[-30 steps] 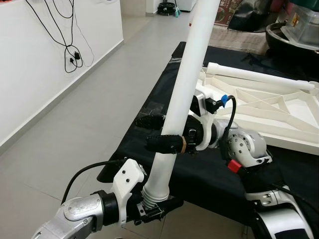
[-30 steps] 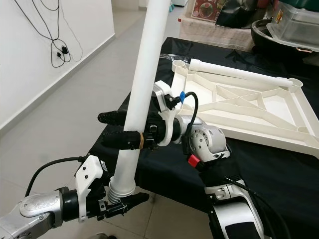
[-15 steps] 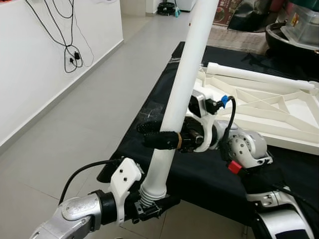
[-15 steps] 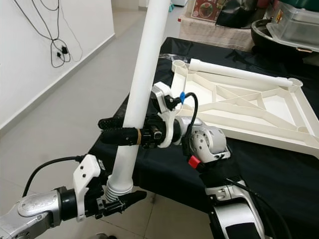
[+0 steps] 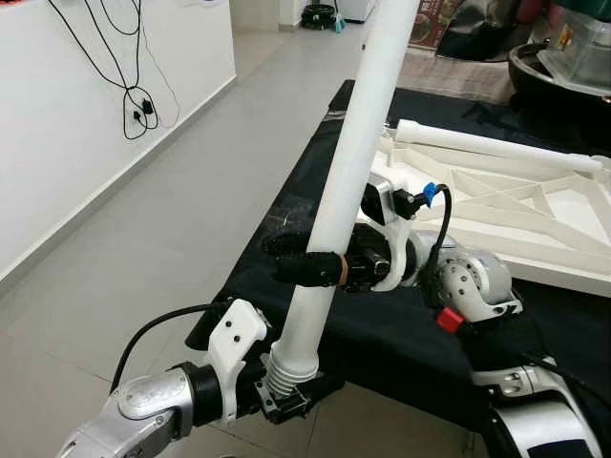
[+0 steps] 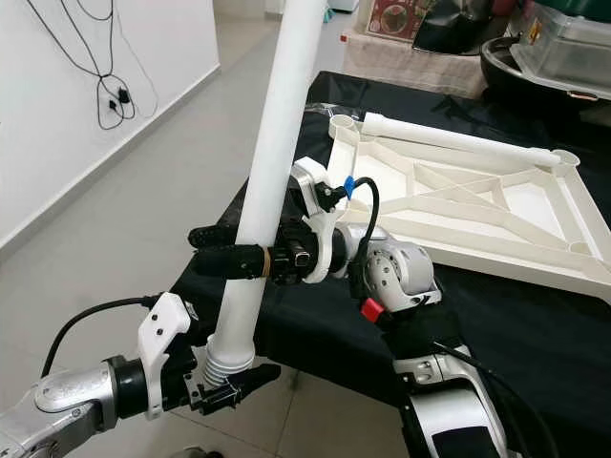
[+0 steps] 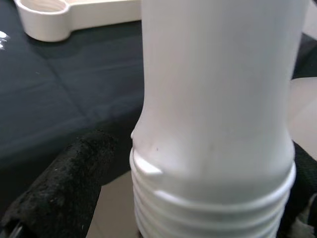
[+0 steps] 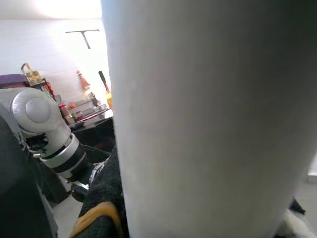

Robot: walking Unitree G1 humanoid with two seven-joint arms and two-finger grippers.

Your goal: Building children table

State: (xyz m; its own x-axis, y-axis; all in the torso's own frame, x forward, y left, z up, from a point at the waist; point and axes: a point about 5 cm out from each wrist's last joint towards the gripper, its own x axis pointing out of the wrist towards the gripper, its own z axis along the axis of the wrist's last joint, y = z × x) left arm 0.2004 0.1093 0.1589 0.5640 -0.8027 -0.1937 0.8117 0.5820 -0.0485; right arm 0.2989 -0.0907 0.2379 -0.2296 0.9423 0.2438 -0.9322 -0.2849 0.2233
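A long white table leg (image 5: pixel 353 153) stands nearly upright in front of me, its top tilted a little to the right and its threaded end (image 7: pixel 213 198) pointing down. My left gripper (image 5: pixel 291 396) is open around that threaded end, with one black finger (image 7: pixel 59 183) beside the threads. My right gripper (image 5: pixel 291 256) reaches in from the right and is shut on the leg's middle, one finger on each side. Behind it, the white table top (image 5: pixel 516 219) lies upside down on a black-covered table (image 5: pixel 382 334), with another leg (image 6: pixel 458 143) lying along its far side.
The black table's near-left corner (image 5: pixel 205 329) is just behind the leg's lower end. Grey tiled floor (image 5: pixel 143 219) opens to the left, up to a white wall with hanging cables (image 5: pixel 134 86). Pots and boxes (image 6: pixel 544 48) crowd the back right.
My right gripper's fingers have drawn closer together around the leg. My left gripper and the leg's lower end have shifted slightly.
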